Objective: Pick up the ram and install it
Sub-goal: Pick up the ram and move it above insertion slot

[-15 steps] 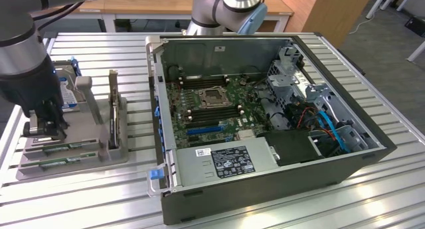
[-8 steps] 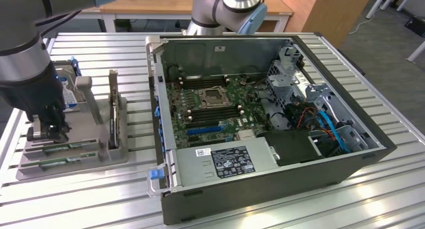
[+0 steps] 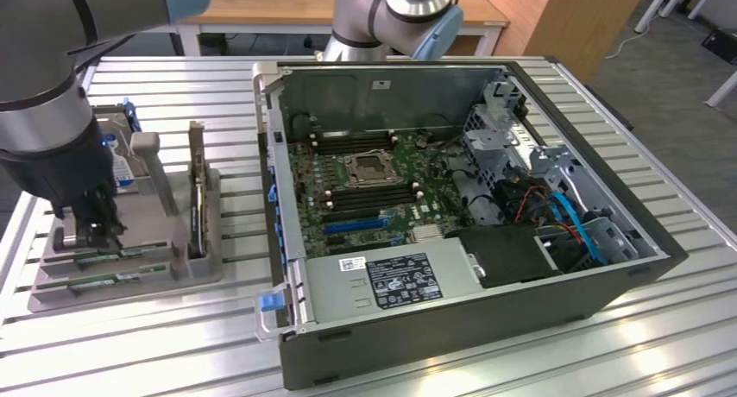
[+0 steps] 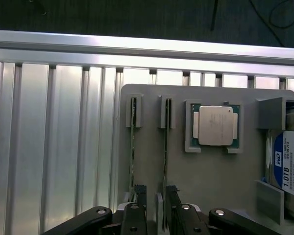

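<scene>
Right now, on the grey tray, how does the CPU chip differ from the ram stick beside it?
The CPU chip is square and silver; the ram stick is long, thin and green. The CPU chip lies flat in its recess; the ram stick stands on edge in a slot. Both sit on the grey tray.
</scene>
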`<state>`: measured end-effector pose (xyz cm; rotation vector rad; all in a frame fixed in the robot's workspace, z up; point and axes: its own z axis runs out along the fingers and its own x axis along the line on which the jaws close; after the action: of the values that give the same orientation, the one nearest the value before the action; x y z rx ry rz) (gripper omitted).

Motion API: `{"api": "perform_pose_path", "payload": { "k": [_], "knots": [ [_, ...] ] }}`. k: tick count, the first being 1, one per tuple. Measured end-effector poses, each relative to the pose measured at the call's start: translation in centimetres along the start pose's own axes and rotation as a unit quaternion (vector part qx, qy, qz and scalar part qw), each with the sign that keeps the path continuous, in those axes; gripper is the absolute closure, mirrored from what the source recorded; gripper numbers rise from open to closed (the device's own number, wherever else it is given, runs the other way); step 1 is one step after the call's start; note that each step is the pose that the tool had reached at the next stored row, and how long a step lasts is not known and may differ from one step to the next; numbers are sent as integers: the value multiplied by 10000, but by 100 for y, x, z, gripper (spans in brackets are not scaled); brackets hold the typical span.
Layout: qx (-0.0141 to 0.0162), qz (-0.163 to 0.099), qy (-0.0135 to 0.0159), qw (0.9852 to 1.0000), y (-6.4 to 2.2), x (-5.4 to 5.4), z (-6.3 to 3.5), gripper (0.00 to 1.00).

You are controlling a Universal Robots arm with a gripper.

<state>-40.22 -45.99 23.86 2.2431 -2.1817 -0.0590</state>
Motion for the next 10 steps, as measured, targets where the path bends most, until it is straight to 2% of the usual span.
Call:
{"api": "perform_pose_path", "payload": {
  "k": [5, 10],
  "knots": [
    [0, 2, 0, 10000, 2, 20, 7, 70],
    [1, 0, 0, 10000, 5, 156, 5, 70]
  ]
}}
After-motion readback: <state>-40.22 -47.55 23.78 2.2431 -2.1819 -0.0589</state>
